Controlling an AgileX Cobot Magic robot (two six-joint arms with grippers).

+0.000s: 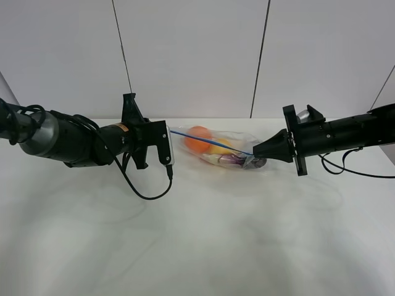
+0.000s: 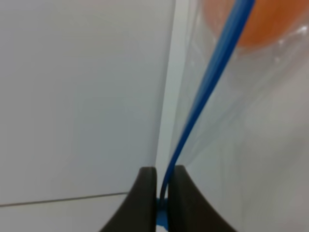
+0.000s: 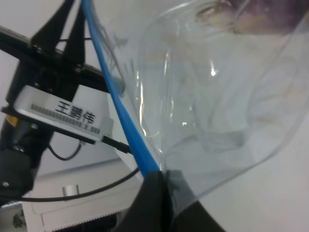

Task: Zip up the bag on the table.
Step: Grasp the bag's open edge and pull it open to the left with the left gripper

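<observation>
The clear bag (image 1: 223, 150) lies at the middle back of the white table (image 1: 197, 240), with an orange (image 1: 198, 138), a yellow fruit (image 1: 220, 147) and a dark purple item (image 1: 233, 160) inside. Its blue zip strip (image 1: 213, 142) runs taut between both grippers. My left gripper (image 1: 170, 131) is shut on the strip's left end; the left wrist view shows the blue strip (image 2: 203, 92) pinched between the fingers (image 2: 145, 203). At the strip's right end, my right gripper (image 1: 257, 154) is shut on the bag's corner, where the strip (image 3: 118, 111) enters its black fingertips (image 3: 154, 198).
A black cable (image 1: 148, 192) loops down from the left arm onto the table. The left arm's wrist camera with a white label (image 3: 63, 113) shows behind the bag in the right wrist view. A white panelled wall (image 1: 191, 55) stands behind the table.
</observation>
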